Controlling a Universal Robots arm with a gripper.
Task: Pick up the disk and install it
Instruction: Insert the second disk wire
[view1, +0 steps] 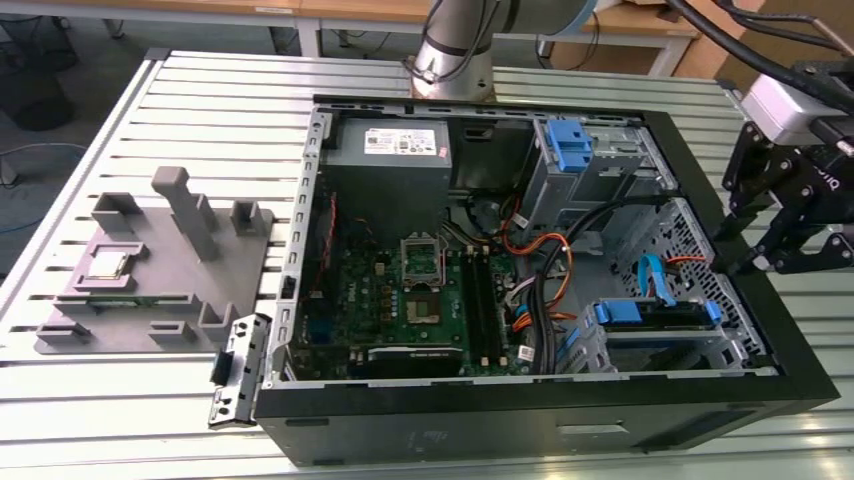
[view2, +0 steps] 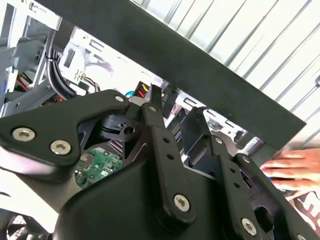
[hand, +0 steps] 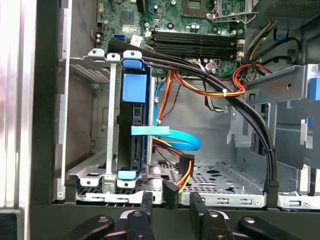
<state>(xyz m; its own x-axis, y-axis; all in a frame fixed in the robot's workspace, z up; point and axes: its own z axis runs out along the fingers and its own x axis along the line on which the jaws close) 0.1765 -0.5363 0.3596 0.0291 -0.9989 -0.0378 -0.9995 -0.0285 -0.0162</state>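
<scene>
- Exterior view: your gripper hangs over the wall of the open computer case on the exterior view's right. Its fingers are apart and hold nothing. The disk sits in the drive cage inside the case, lower than your fingertips and further inside the case than they are, with its blue carrier edge facing up.
- First wrist view: your gripper is spread, with a gap between the two fingers and nothing clamped. The disk stands on edge in the cage just ahead of the fingertips, not touching them. A light-blue cable crosses its side. The motherboard lies further ahead.
- Second wrist view: your gripper shows both fingertips parted and empty. The black case wall runs beyond them. A person's hand is close to that wall, beside the gripper body.
</scene>
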